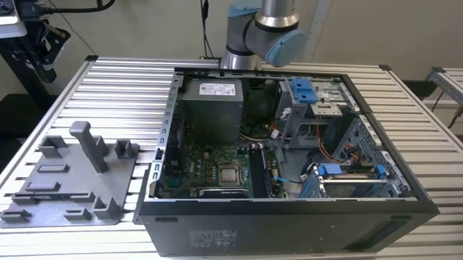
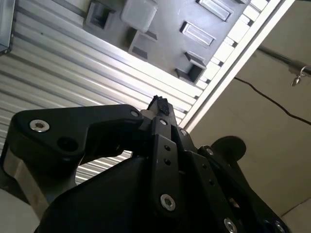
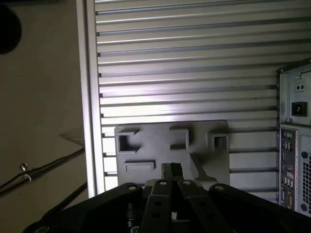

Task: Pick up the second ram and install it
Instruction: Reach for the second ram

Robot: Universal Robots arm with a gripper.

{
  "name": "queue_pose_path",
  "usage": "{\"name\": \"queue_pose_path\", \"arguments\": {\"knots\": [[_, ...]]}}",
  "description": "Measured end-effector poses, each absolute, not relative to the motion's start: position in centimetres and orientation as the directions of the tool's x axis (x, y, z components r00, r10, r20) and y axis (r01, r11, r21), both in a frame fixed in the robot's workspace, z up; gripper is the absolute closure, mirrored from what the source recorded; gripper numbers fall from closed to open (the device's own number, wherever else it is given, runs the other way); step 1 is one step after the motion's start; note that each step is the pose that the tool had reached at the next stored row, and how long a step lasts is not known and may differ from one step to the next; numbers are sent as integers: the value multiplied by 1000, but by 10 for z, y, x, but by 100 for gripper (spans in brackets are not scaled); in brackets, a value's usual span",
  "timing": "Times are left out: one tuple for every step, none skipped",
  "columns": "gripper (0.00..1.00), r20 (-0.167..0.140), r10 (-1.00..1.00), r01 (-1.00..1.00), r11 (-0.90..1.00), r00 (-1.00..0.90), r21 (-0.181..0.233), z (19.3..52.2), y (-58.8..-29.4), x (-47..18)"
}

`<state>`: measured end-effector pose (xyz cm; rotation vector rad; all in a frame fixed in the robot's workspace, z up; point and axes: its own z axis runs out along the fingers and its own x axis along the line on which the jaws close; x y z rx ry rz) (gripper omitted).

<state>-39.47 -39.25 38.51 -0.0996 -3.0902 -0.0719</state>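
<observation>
The black, two-fingered end effector [image 3: 171, 171] hangs high over the ribbed aluminium table [image 3: 184, 58] with its fingertips pressed together and nothing between them. Both wrist views agree on this.

Straight beyond the fingertips lies the flat grey plastic fixture tray [image 3: 155, 141], well apart from them. Its recesses and upright posts look bare, except for a thin memory strip standing between two of them. The open black computer case [image 3: 291, 141] sits off to one side of the end effector, past the tray's edge and farther from the tips than the tray is.

In the exterior view, long thin strips stand on edge in the slots just beside the square metal-topped processor [image 1: 230, 174], on the exterior view's right of it. I judge the second ram [image 1: 259, 170] to be not among them, but still in the tray. The long axis of the strips runs away from the camera, along the slots and toward the back of the case.

So the relation that matters is sideways and down. From the end effector, the slots lie across the tray and inside the case, below its rim. The single grey arm [image 1: 268, 32] rises from behind the case.
</observation>
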Motion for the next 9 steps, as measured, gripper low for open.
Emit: {"name": "queue_pose_path", "arguments": {"knots": [[89,50,63,66,997,-997,45,384,-393,-395],[89,51,63,66,997,-997,45,384,-394,-395],[89,51,63,66,997,-997,45,383,-395,-395],[89,50,63,66,997,-997,45,382,-396,-396],[89,50,63,65,997,-997,45,381,-398,-396],[89,50,63,65,997,-997,45,381,-401,-396],[89,50,63,65,997,-997,45,380,-403,-396],[89,50,63,65,997,-997,45,380,-405,-396],[89,50,63,65,997,-997,45,379,-407,-396]]}}
